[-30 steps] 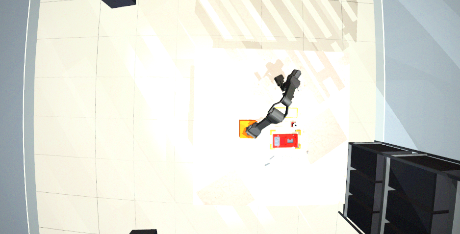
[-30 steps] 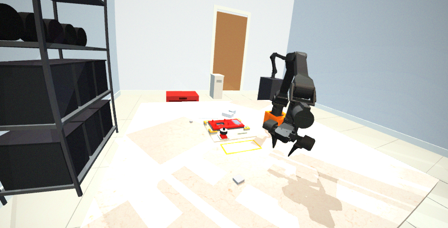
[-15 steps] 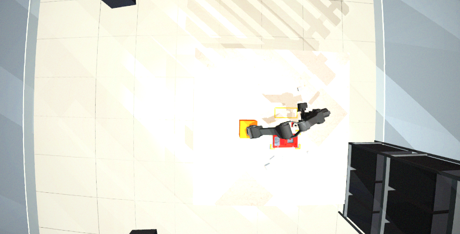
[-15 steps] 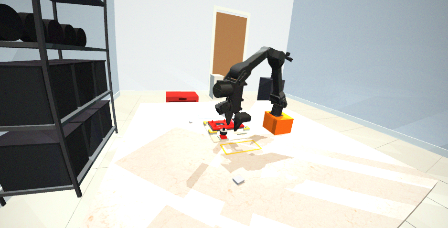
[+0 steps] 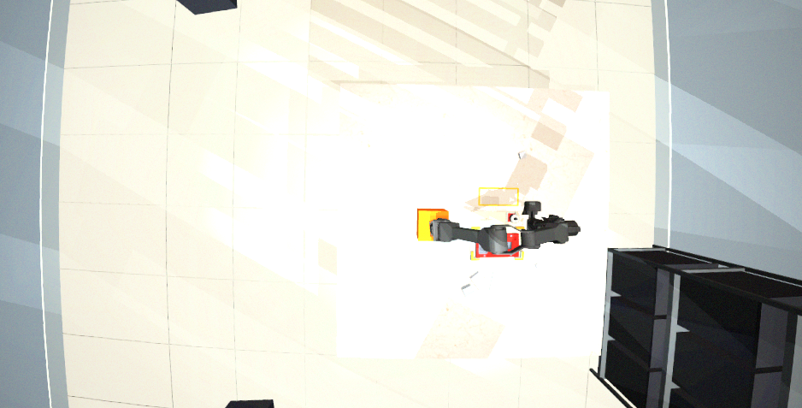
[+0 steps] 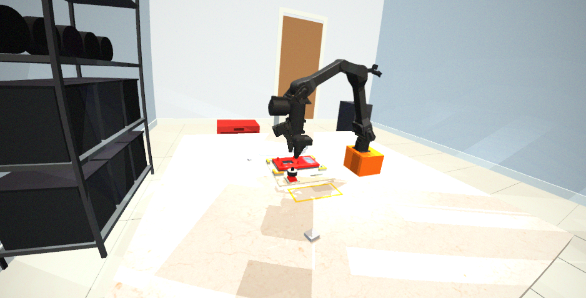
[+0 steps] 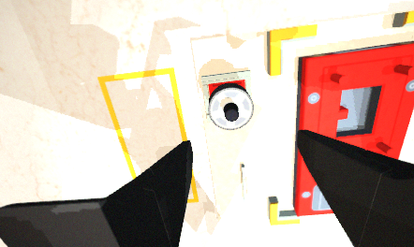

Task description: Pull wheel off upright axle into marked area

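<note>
The wheel point(image 5: 515, 218) point(image 6: 292, 172) point(image 7: 217, 112) is a small pale-faced disc with a dark side. It sits on the upright axle point(image 7: 231, 112), whose dark tip shows through its middle, above a small red base point(image 7: 214, 87). The marked area is a yellow outline point(image 5: 498, 187) point(image 6: 309, 187) point(image 7: 136, 74) on the table beside it. Nothing lies in it. My gripper point(image 6: 293, 153) point(image 7: 243, 142) is open and empty, pointing down, above the table between the wheel and the red plate. In the wrist view the wheel is ahead of the fingertips, between their lines. The top view hides the fingers under the arm.
A red plate point(image 5: 483, 254) point(image 6: 295, 165) point(image 7: 321, 77) with upright pegs lies among yellow corner brackets point(image 7: 274, 61), close to the wheel and under my right-hand finger in the wrist view. A grey block point(image 5: 521, 154) point(image 6: 312, 235) lies beyond the marked area. The arm's base stands on an orange block point(image 5: 424, 225) point(image 6: 355, 162).
</note>
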You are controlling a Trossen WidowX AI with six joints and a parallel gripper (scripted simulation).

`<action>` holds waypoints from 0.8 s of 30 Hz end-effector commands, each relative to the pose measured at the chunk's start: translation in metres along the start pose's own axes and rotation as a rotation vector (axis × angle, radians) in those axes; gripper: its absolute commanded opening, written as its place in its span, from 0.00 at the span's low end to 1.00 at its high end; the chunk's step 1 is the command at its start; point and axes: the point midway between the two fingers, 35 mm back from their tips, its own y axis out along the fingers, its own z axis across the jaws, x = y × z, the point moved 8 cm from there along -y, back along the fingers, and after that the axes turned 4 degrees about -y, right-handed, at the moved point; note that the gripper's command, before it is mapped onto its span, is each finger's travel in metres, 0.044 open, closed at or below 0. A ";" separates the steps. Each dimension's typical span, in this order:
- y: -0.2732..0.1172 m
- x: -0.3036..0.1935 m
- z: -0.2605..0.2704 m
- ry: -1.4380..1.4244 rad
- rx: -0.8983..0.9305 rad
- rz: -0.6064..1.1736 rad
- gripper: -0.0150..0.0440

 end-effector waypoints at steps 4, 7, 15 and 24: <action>0.035 0.000 0.000 0.003 0.004 0.005 0.76; 0.067 -0.002 0.001 0.003 0.004 0.005 0.76; 0.073 -0.004 0.001 0.002 0.000 0.015 0.67; 0.073 -0.004 0.001 0.002 0.000 0.015 0.54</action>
